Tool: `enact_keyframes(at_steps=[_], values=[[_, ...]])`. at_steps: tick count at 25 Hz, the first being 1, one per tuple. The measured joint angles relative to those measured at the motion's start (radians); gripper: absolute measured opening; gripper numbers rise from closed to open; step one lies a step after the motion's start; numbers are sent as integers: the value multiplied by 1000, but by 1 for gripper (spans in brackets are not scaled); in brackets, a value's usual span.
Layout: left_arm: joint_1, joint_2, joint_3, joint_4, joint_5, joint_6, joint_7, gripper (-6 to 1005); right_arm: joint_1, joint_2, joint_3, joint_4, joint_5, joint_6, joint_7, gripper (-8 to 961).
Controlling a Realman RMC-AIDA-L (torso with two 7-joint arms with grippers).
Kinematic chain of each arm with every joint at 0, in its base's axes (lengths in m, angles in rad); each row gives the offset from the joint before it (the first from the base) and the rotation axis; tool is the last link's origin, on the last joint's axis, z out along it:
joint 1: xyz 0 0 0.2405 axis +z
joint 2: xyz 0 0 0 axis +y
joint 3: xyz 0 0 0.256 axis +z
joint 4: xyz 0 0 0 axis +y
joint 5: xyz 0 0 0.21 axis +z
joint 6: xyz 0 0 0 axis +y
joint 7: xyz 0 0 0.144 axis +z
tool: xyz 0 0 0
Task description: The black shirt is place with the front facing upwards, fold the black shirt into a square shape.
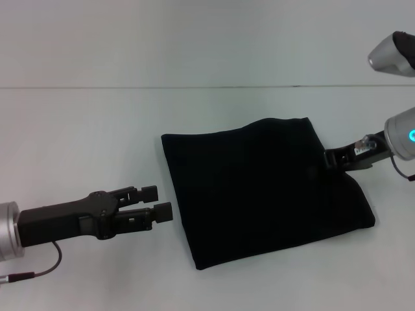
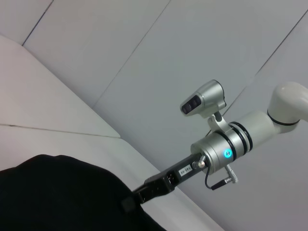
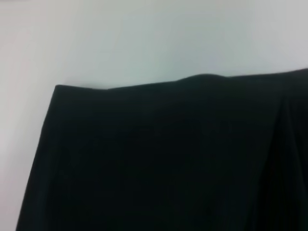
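Left claw [image 1: 161,200], fingers fully parted, hovers just beside the folded black shirt [image 1: 259,188]; right claw [image 1: 329,159] meets its edge, grip unclear.

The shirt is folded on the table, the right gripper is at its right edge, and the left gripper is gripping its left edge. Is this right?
Not quite. In the head view the left gripper is open and beside the shirt, apart from its left edge, gripping nothing. The rest holds: the shirt lies folded on the table, and the right gripper is at its right edge.
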Motion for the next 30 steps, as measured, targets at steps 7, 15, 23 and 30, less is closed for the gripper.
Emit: enact_keyframes(at_steps=[7,15,23,30], values=[[1,0,-1,0,0,2,0,907,-55,7,45,-132,4,-58,-6,61],[-2,0,-2,0,0,2,-1,907,-93,1,75,-89,7,21,-36,60],[-5,0,-2,0,0,-1,-10,908,-102,2,82,-51,9,73,-46,62],[-6,0,-2,0,0,-6,-21,908,-148,-2,172,-62,121,33,-146,93]])
